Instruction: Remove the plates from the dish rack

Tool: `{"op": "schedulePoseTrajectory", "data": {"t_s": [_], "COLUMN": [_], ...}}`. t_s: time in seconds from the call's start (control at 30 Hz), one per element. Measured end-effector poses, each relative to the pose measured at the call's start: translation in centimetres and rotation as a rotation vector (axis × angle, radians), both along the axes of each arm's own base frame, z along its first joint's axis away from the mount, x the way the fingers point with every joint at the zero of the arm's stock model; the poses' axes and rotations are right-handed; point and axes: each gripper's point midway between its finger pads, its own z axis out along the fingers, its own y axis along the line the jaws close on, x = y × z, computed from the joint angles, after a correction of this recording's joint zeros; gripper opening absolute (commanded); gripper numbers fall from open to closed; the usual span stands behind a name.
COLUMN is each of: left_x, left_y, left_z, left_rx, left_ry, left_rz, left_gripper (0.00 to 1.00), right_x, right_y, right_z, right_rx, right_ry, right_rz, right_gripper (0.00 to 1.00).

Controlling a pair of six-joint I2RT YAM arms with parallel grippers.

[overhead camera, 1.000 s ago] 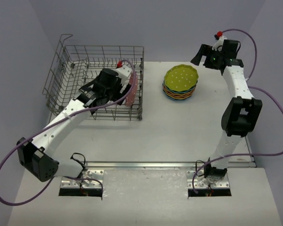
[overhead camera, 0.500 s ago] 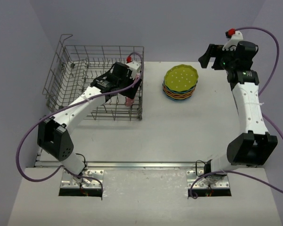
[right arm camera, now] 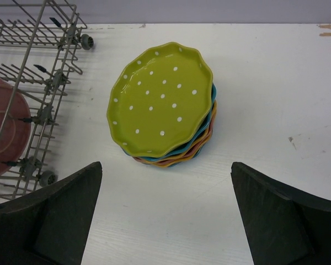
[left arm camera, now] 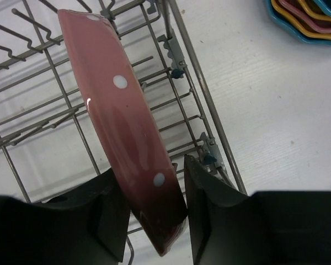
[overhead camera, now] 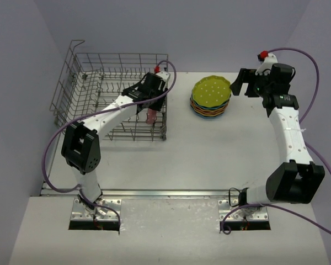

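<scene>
Dots of white (left arm camera: 120,82) mark the pink plate (left arm camera: 129,138), which stands on edge inside the dish rack (overhead camera: 77,72), at the rack's right-hand side, just beside its wire wall and toward the near corner. The left gripper (left arm camera: 154,187) comes in over that wall and is closing on the plate's rim, 1 black finger beside each face, but the plate is not yet pinched between the 2. Whether the plate's bottom edge rests on the rack's wires cannot be told. The rack itself sits at the far left of the white tabletop (overhead camera: 209,160), with a raised wire handle (overhead camera: 77,43) at its far left corner. To the right of the rack, apart from it, a stack of plates (overhead camera: 211,107) lies flat on the tabletop. A green plate (right arm camera: 163,102) with scalloped edge and white dots is on top, and blue, orange and pink rims show beneath it. The right gripper (right arm camera: 165,176) hovers above the tabletop just to the right of the stack, facing it, with its 2 fingers spread wide apart and touching nothing. Purple cables loop from both arms.
</scene>
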Motion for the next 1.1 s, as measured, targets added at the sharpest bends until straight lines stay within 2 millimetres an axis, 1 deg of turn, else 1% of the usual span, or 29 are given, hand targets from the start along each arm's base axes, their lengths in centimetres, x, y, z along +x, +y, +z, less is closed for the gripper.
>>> {"op": "schedulePoseTrajectory", "data": {"t_s": [0.1,0.23,0.33,0.37,0.4,0.47,0.67,0.9,1.0,1.1], "left_x": [0.5,0.8,0.9,1.0,1.0,1.1,0.9,-0.1,-0.5,-0.7], "left_y": [0.5,0.6,0.8,0.8,0.9,1.0,1.7,2.8,3.1,3.0], "left_z": [-0.1,0.0,-0.1,-0.1,-0.1,0.0,0.2,0.6,1.8,3.8], "left_rx": [-0.006,-0.041,-0.074,-0.087,-0.099,-0.121,-0.153,-0.142,-0.129,-0.133], "left_ry": [0.001,0.009,0.021,0.026,0.031,0.038,0.059,0.097,0.107,0.097], "left_rz": [0.04,0.079,0.098,0.104,0.109,0.117,0.121,0.144,0.136,0.118], "left_gripper": [0.32,0.28,0.18,0.14,0.06,0.0,0.0,0.0,0.0,0.0], "right_x": [-0.2,-0.4,-0.5,-0.5,-0.6,-0.7,-1.0,-1.5,-1.6,-1.7], "right_y": [0.0,0.1,0.1,0.1,0.2,0.2,0.6,1.1,1.3,1.5], "right_z": [0.5,0.6,0.3,0.3,0.2,0.2,0.5,1.4,1.7,1.7], "right_rx": [-0.002,-0.001,0.001,0.001,0.002,0.004,0.016,0.031,0.041,0.053], "right_ry": [-0.013,-0.016,-0.011,-0.009,-0.008,-0.005,-0.01,-0.03,-0.033,-0.03], "right_rz": [0.0,0.002,0.004,0.004,0.004,0.008,0.022,0.039,0.044,0.048], "right_gripper": [0.99,0.99,0.99,0.99,0.99,0.99,0.99,0.99,0.99,0.99]}}
